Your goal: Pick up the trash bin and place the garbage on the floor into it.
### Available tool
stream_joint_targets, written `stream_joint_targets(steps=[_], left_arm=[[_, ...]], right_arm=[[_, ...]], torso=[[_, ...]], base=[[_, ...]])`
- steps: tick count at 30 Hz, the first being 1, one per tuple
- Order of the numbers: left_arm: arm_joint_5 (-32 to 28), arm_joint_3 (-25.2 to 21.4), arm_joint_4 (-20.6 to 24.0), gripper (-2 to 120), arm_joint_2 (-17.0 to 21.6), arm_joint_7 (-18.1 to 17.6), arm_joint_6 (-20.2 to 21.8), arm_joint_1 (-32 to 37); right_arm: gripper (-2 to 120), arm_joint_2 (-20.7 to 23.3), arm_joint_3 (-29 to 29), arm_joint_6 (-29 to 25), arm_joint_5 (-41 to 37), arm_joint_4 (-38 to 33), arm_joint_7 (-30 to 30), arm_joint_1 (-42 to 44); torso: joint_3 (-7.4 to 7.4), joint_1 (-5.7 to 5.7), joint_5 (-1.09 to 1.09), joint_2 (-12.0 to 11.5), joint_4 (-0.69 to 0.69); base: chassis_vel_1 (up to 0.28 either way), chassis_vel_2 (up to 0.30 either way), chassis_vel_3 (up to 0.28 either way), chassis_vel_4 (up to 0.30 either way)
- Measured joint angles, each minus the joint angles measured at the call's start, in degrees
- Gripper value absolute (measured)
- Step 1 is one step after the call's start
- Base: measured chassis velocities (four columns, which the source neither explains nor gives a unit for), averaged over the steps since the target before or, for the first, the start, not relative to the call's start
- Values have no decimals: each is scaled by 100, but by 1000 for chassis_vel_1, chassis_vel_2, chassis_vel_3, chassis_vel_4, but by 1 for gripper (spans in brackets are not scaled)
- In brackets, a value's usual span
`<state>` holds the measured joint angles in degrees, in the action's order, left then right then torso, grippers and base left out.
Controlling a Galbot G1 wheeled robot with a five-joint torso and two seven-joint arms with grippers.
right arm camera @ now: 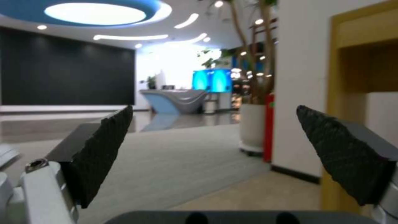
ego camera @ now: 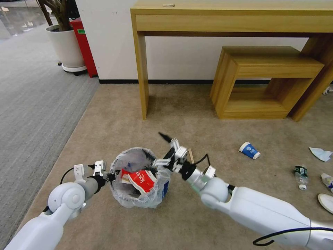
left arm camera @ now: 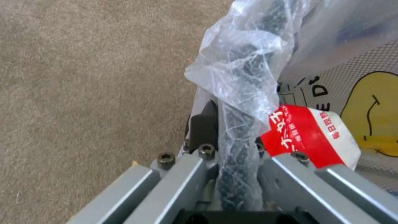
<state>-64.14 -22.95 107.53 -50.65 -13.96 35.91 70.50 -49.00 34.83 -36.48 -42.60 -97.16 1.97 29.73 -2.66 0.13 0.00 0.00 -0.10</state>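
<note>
A: Where do we have the trash bin (ego camera: pixel 138 178)?
B: It sits on the beige floor (ego camera: pixel 114 118) in front of us. Our left claw (ego camera: pixel 111 176) is pinching its rim, bag liner and all; in the left wrist view the plastic-wrapped rim (left arm camera: pixel 238 149) runs between the fingers.
A: And inside?
B: We see a red wrapper (ego camera: pixel 141 180) lying in the bin.
A: Our right claw (ego camera: pixel 165 150)?
B: Spread wide, holding nothing, raised just above the bin's far right edge, with a wooden stick (ego camera: pixel 190 156) on the carpet just behind it.
A: What litter do we see on the floor?
B: To our right, a blue-white paper cup (ego camera: pixel 249 150) on its side, a small bottle (ego camera: pixel 300 174), and a light-blue mask (ego camera: pixel 321 153), well apart from the bin.
</note>
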Motion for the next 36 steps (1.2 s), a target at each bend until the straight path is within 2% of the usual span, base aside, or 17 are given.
stream_joint_targets(steps=[13, 23, 29, 36], left_arm=[[85, -200, 43, 0, 42, 87, -25, 253], [56, -502, 128, 0, 157, 113, -40, 429], [50, -651, 149, 0, 182, 145, -46, 513], [110, -874, 149, 0, 160, 215, -92, 596]], right_arm=[[100, 275, -1220, 122, 59, 106, 186, 494], [100, 593, -2102, 260, 441, 582, 713, 1017], [100, 638, -2350, 287, 670, 861, 903, 1196], [100, 624, -2973, 342, 1098, 1237, 1244, 1851]], torso=[[0, 0, 1, 0, 0], [0, -1, 0, 0, -1], [0, -2, 0, 0, 1], [0, -2, 1, 0, 0]], base=[[0, 0, 0, 0], [0, 0, 0, 0], [0, 0, 0, 0], [0, 0, 0, 0]])
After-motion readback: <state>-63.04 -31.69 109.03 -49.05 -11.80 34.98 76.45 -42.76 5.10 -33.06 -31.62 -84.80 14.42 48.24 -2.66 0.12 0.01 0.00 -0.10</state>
